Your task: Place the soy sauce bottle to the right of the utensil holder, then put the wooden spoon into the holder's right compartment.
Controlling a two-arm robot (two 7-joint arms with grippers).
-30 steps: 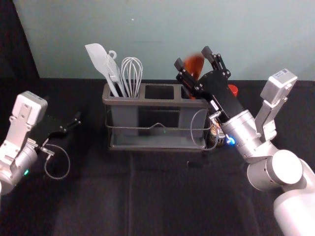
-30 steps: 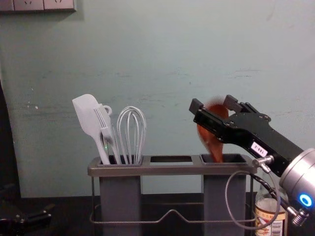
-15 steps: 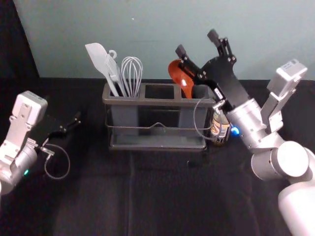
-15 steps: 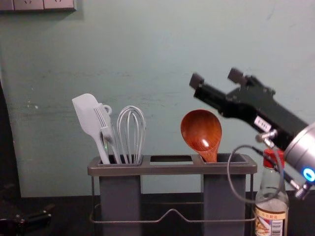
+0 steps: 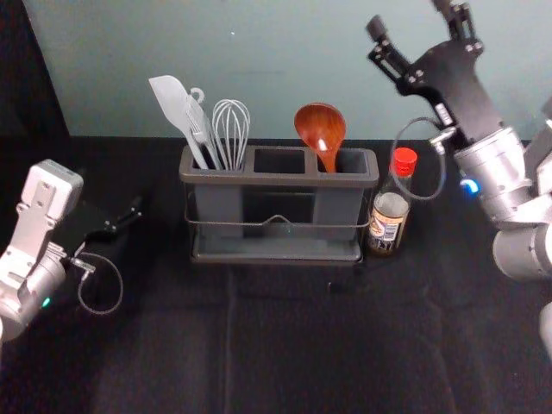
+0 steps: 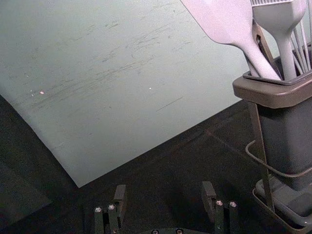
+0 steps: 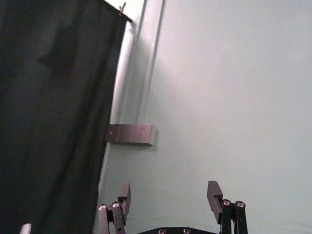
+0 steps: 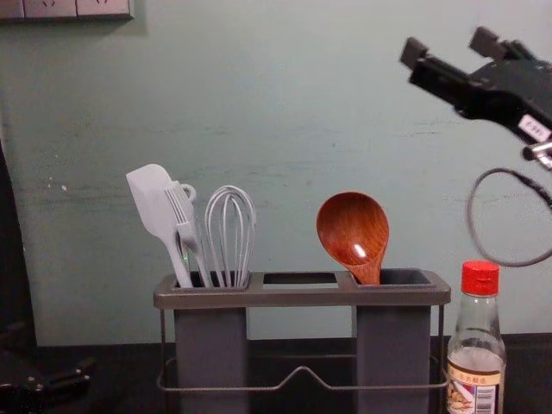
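Spoon [image 5: 321, 129] stood in the R compt. of the holder [image 5: 276, 179], soy btl. [image 5: 391, 208] at its 3 o'clock, maybe touching. R gripper [image 5: 410, 17] hung toward 1, jaws apart; L gripper [image 5: 128, 217] idled at 9, jaws apart.

No wording could be read for certain. The bottle's [image 8: 477, 332] label [image 8: 461, 395] bore tiny characters above a barcode [image 8: 486, 400]; the right claw's [image 8: 449, 47] white tag [image 8: 535, 128] had marks too small to tell.

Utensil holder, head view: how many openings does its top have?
3, side by side along the top of the utensil holder: the left opening, with the spatula and whisk; the middle opening, with nothing standing in it; and the right opening, with the wooden spoon.
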